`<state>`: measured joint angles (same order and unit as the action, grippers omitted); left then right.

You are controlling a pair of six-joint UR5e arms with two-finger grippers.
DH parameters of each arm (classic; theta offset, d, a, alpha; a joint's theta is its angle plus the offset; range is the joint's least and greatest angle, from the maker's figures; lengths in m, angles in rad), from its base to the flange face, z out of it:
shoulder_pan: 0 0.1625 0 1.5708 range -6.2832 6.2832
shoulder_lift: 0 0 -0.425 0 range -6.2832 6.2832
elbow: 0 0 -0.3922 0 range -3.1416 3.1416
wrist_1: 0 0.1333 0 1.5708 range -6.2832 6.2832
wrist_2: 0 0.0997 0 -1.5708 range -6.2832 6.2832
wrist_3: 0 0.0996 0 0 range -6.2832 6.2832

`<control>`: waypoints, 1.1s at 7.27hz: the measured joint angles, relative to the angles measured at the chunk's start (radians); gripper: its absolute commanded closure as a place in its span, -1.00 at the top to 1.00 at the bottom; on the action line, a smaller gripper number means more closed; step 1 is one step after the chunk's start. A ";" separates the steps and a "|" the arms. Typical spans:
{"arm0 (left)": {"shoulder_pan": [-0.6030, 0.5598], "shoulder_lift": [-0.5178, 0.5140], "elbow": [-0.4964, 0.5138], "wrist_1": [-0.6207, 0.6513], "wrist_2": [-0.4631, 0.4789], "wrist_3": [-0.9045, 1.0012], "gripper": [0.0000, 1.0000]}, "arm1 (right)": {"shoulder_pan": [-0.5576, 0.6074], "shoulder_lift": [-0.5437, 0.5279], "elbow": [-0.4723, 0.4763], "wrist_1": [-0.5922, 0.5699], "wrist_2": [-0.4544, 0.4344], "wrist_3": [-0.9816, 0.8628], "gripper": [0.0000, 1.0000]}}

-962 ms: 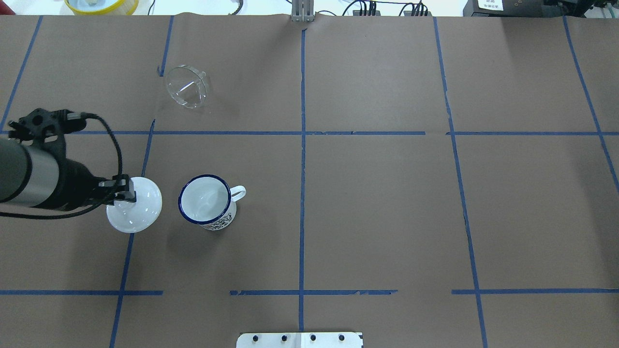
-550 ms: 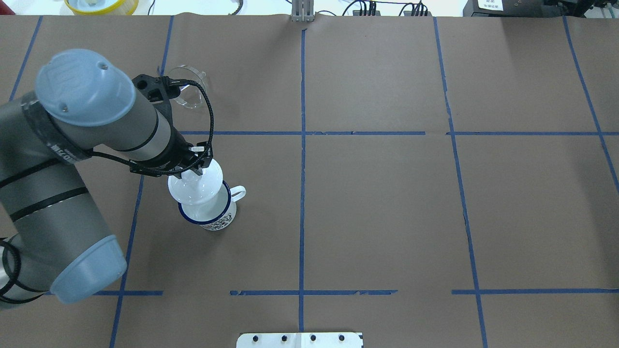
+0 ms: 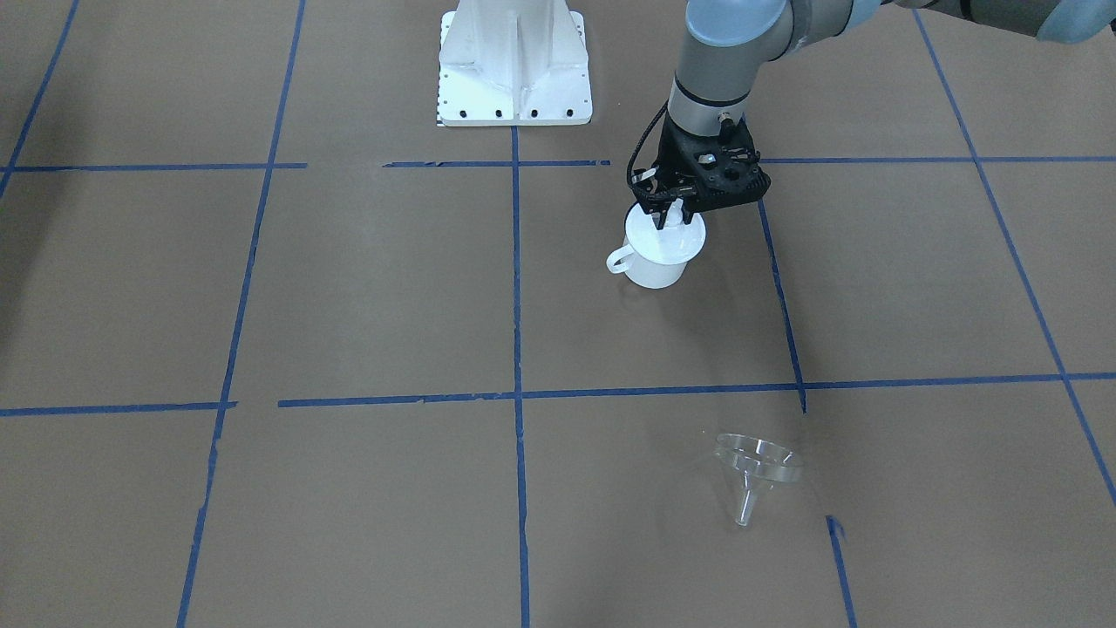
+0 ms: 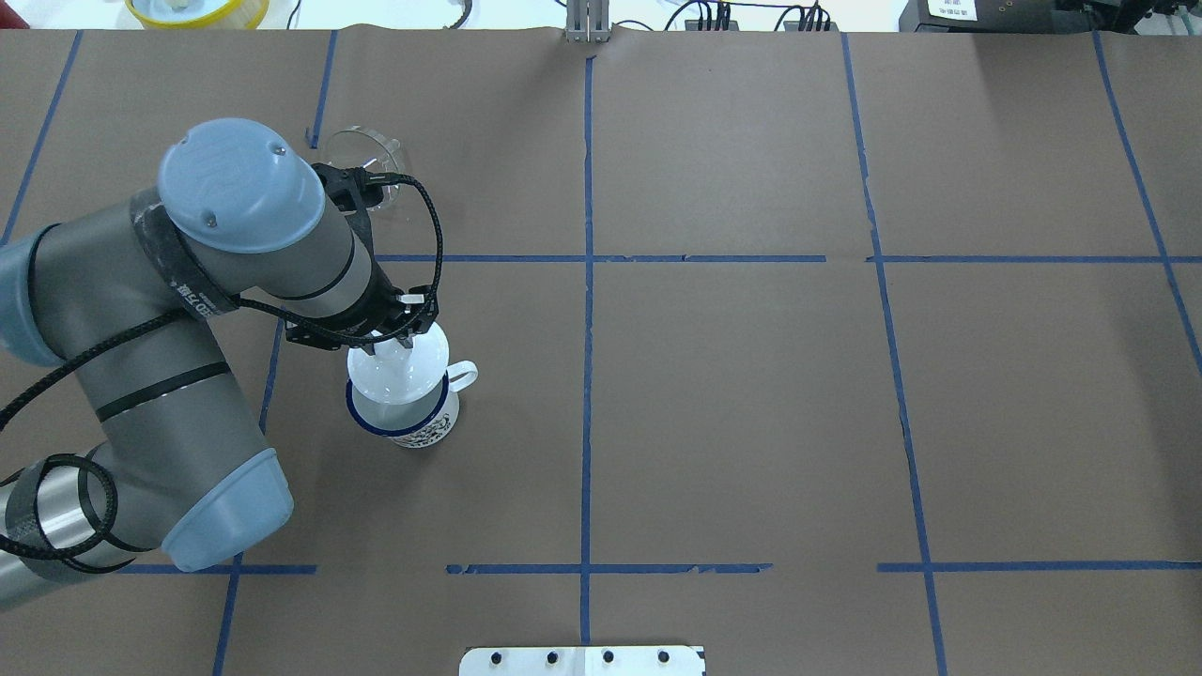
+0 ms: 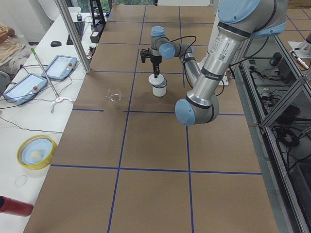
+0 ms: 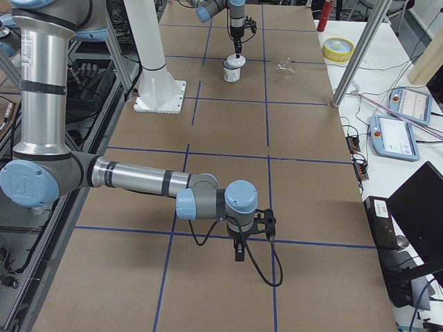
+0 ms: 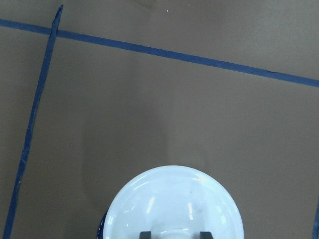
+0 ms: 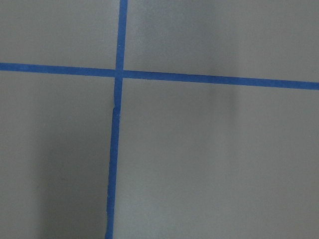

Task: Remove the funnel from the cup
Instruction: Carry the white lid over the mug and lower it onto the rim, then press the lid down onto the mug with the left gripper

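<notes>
Exterior front-facing view, left to right: the cup [image 3: 649,274] stands upright, the left gripper [image 3: 670,214] clamped on a white lid [image 3: 667,242] over its mouth. The funnel [image 3: 757,467] lies well apart, half hidden overhead. The right gripper [image 6: 239,253] shows side-on only: cannot tell.

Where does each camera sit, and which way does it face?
Front-facing: across the table, facing the base; left gripper holds lid over cup.
Overhead: behind base, looking down; left arm.
Exterior left: table end; left arm near.
Exterior right: opposite end; right arm near.
Left wrist: down onto lid; fingertips show.
Right wrist: down at table only.
Front-facing and overhead share funnel.
</notes>
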<state>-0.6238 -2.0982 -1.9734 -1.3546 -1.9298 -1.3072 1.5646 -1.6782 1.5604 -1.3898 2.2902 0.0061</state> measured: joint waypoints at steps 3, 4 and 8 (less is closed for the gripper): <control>0.013 0.004 -0.007 0.000 0.000 -0.008 -1.00 | 0.000 0.000 0.000 0.000 0.000 0.000 1.00; 0.023 0.004 -0.009 0.000 0.001 -0.016 -1.00 | 0.000 0.000 0.000 0.000 0.000 0.000 1.00; 0.032 0.035 -0.033 0.000 0.005 -0.021 -1.00 | 0.000 0.000 0.000 0.000 0.000 0.000 1.00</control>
<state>-0.5923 -2.0631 -2.0062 -1.3545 -1.9250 -1.3282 1.5647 -1.6782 1.5601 -1.3898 2.2902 0.0061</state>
